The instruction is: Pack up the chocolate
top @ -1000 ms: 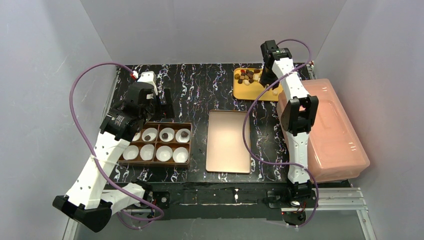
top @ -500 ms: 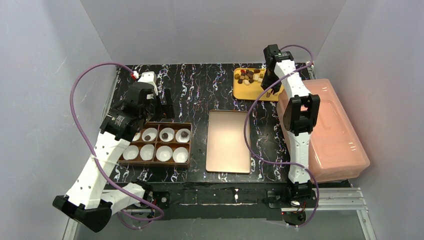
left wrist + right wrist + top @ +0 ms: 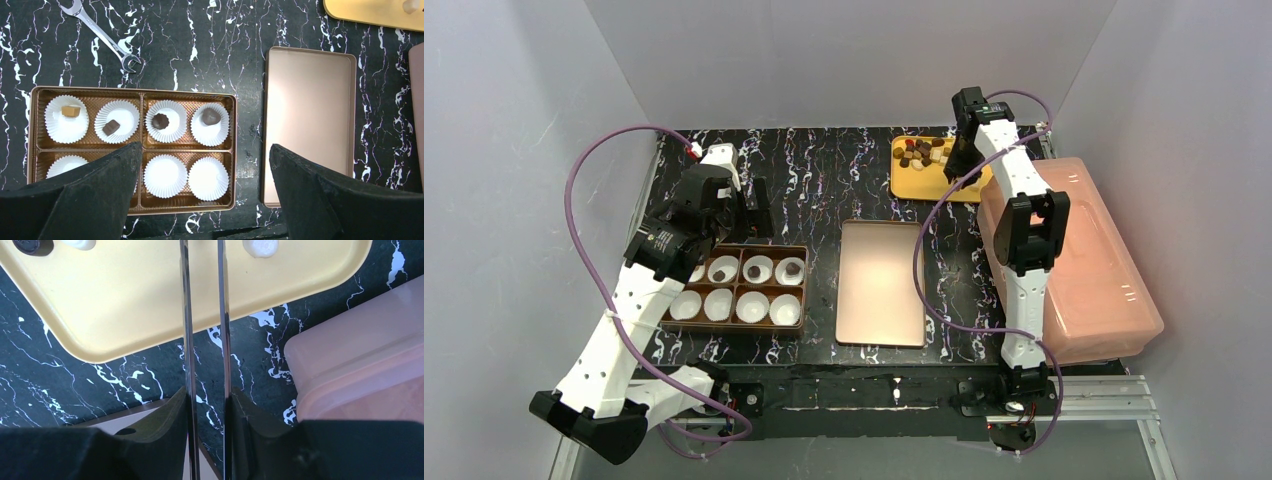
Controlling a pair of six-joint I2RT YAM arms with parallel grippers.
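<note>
The chocolate (image 3: 919, 152) lies mostly as a small heap on the far part of the yellow tray (image 3: 924, 185). Four pieces already sit in paper cups (image 3: 165, 176) in the far row of the brown box (image 3: 135, 91). I judge that the chunks are very light and hard, with smooth faces. A pinch that is off the middle may therefore shoot one out sideways, and too much force may mark it. I would take a piece that stands apart from the heap, across its two flat sides. The right gripper (image 3: 202, 260) hangs over the near right part of the tray with only a narrow slit between its two thin blades. The tips are cut off by the frame edge, so I cannot tell if it holds something. The left gripper (image 3: 204, 150) is spread wide and empty above the box. The right wrist view shows loose cream pieces (image 3: 260, 246) close to the blades, which the right arm hides in the top view. Only the left wrist view shows which cups are filled, and also a wrench (image 3: 102, 35) beyond the box. The top view alone gives the whole layout, with the copper lid (image 3: 881, 283) between box and tray.
</note>
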